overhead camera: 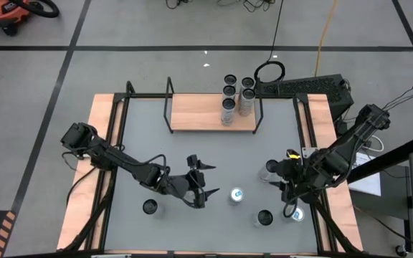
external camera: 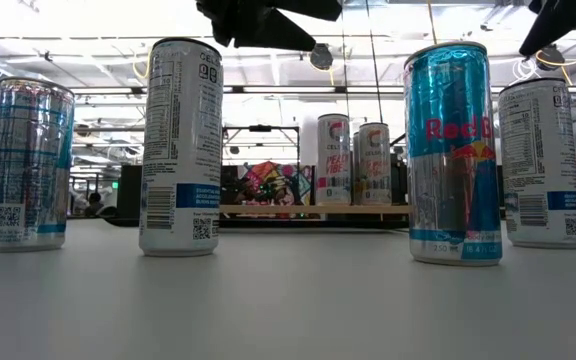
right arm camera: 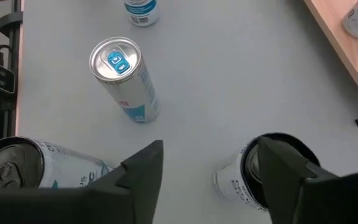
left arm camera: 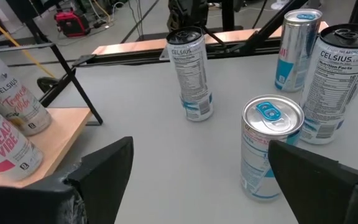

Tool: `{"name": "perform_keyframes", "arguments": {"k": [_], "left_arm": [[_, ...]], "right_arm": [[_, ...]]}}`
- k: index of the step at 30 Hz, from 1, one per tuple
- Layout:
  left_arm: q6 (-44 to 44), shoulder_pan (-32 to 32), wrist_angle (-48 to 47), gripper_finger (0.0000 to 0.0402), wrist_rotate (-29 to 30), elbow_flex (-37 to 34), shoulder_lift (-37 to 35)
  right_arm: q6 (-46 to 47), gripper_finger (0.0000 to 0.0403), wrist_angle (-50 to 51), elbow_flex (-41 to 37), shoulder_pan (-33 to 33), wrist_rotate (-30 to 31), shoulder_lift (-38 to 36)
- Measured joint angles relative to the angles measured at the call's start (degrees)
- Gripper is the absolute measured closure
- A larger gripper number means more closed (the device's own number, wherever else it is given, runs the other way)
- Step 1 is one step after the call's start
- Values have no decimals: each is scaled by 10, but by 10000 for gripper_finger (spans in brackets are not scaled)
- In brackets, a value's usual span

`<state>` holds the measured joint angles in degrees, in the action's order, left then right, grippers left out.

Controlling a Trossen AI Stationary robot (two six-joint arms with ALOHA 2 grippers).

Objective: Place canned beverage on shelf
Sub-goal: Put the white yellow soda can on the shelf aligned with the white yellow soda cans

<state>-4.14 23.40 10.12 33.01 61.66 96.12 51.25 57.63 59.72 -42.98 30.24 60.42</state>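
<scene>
My right tool (right arm camera: 207,171) hangs over the tabletop (overhead camera: 192,154) with its fingers apart, one finger above a white can (right arm camera: 244,177), gripping nothing. My left tool (overhead camera: 198,180) waits wide open mid-tabletop; several cans (overhead camera: 236,95) stand on the shelf (overhead camera: 199,115).

I see glossy metal cans (external camera: 455,150), a matt grey bench (overhead camera: 192,154) edged in pale wood, and a smooth light-wood shelf (overhead camera: 196,113) with thin black metal rods.

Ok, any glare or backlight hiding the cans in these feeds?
Low view: bright ceiling lights wash out the top, and the shelf behind sits dim, but the Red Bull can reads clearly. High view: even light, soft shadows. Left wrist view: sheen on the blue-tab can, its label readable.
</scene>
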Motion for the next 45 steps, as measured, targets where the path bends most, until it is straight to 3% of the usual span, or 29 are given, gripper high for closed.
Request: {"name": "perform_keyframes", "arguments": {"k": [13, 22, 31, 38, 45], "left_arm": [[4, 2, -10, 33, 18, 0, -3], [-60, 43, -209, 33, 2, 39, -58], [-211, 113, -441, 33, 1, 106, -109], [-452, 188, -666, 33, -39, 164, -117], [-578, 235, -729, 33, -114, 178, -117]], "right_arm": [[-62, 159, -54, 0, 0, 2, 0], [-186, 158, -184, 0, 0, 2, 32], [-253, 158, -232, 0, -2, 60, 78], [-260, 158, -279, 0, -2, 115, 114], [-359, 158, -421, 0, -2, 118, 177]]}}
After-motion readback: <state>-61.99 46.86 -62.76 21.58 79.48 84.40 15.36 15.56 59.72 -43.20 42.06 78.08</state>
